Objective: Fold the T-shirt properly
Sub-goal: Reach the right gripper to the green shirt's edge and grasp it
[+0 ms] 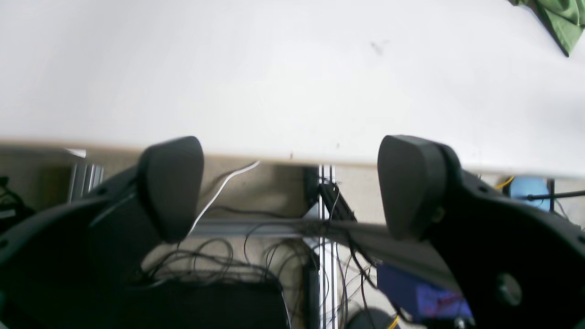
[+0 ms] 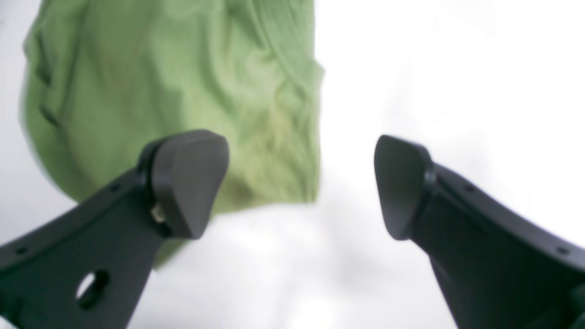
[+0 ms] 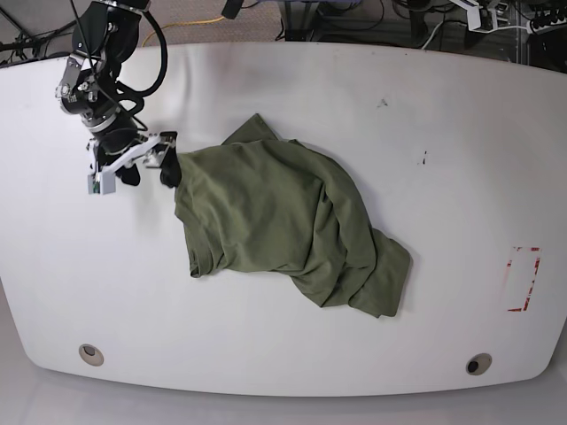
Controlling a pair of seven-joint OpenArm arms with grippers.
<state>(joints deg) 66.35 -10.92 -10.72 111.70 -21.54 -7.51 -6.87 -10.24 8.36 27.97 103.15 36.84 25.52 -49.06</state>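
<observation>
Olive-green fabric was all you had to work with: the T-shirt lay in a rumpled heap mid-table in the base view, bunched and twisted, not spread flat. The right gripper stood at the shirt's edge on that view's left, one finger tip either touching the cloth or held clear of it; can't tell which. Only part of the left gripper was in that pic, at the top edge toward the right.

Left wrist view: the left gripper had its fingers spread wide w/ nothing between them. It hung over the table edge, w/ cables and frame below. Only a scrap of the T-shirt showed, far off in the top right corner, well apart from the fingers.

Right wrist view (blurry): the right gripper was also spread wide and empty. The T-shirt lay ahead and to the left, behind one finger; its side edge ran roughly between the two fingers, w/ bare table behind the other one.

My read: you were at the re-grasp stage, w/ the shirt not yet flattened. To do it well, you'd want to pick a single layer at a clear edge or corner, not a bunched fold, bring the left arm in to the opposite side, then pull apart evenly so the cloth spreads before any fold.
</observation>
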